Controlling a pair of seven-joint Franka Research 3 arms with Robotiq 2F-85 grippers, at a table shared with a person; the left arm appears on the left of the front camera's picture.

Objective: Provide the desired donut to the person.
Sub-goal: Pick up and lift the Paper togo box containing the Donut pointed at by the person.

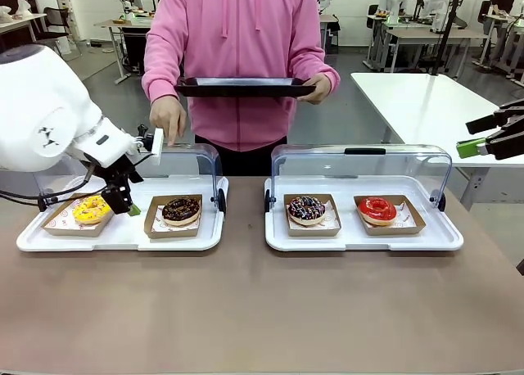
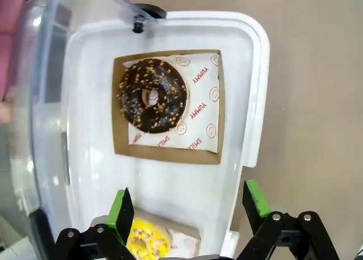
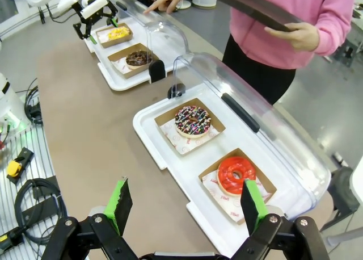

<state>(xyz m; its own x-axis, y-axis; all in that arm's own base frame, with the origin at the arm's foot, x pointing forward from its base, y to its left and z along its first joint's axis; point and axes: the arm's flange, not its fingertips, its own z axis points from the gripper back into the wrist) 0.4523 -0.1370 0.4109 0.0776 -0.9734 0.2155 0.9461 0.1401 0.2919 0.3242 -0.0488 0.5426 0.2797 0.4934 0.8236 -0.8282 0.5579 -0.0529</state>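
The person [image 1: 237, 39] in a pink hooded sweatshirt stands at the far side, holding a black tray [image 1: 244, 87] in one hand. Their other hand [image 1: 168, 117] points down over the left display case. That case holds a yellow sprinkled donut [image 1: 92, 209] and a chocolate nut donut [image 1: 181, 210], each in a brown paper tray. My left gripper [image 1: 124, 205] hangs open above the gap between the two donuts, with neither between its green pads. The chocolate donut [image 2: 152, 95] lies beyond. My right gripper [image 1: 476, 137] is open and in the air at the far right.
The right case [image 1: 360, 237] holds a dark sprinkled donut [image 3: 193, 121] and a red glazed donut [image 3: 235, 175]. Both clear lids [image 1: 360, 166] stand raised at the back. The brown table [image 1: 262, 309] runs in front of the cases. Cables and tools [image 3: 22, 180] lie off the table's side.
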